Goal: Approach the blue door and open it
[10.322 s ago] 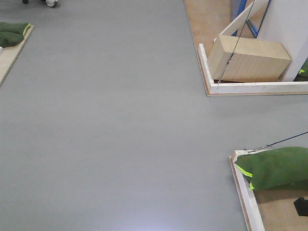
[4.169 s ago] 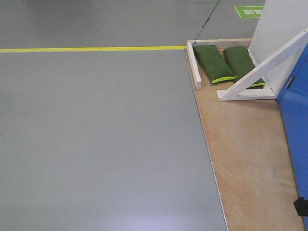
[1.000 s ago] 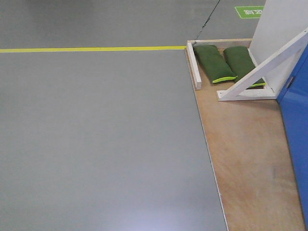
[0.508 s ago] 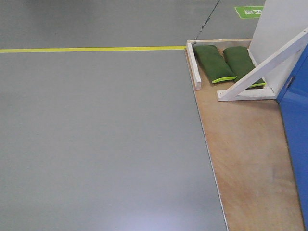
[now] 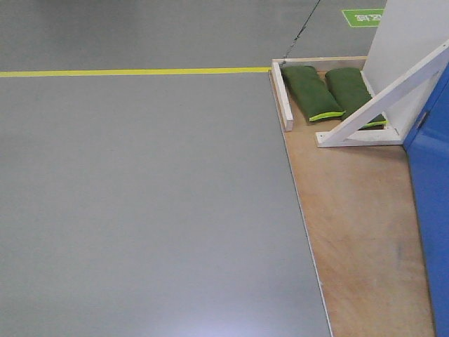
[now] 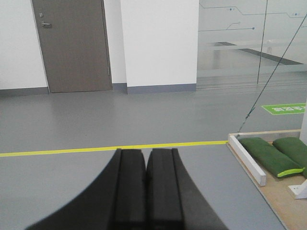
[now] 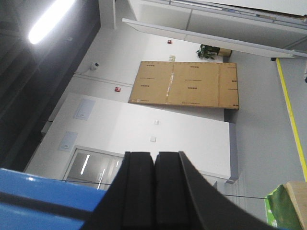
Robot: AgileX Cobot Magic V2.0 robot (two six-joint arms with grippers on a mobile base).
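Both the left gripper (image 6: 146,191) and right gripper (image 7: 154,191) have jaws pressed together, empty, apart from the blue door (image 5: 431,210).

Left pincer (image 6: 146,191) and right pincer (image 7: 154,191) closed, empty.

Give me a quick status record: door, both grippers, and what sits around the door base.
door: blue door, only a strip at the right edge of the front view; handle not in view
door state: cannot tell
left gripper: shut, empty, facing open floor
right gripper: shut, empty, blue panel at lower left of its view
base: wooden platform
beside door: white diagonal brace; two green sandbags at the platform's far corner
floor marking: yellow line
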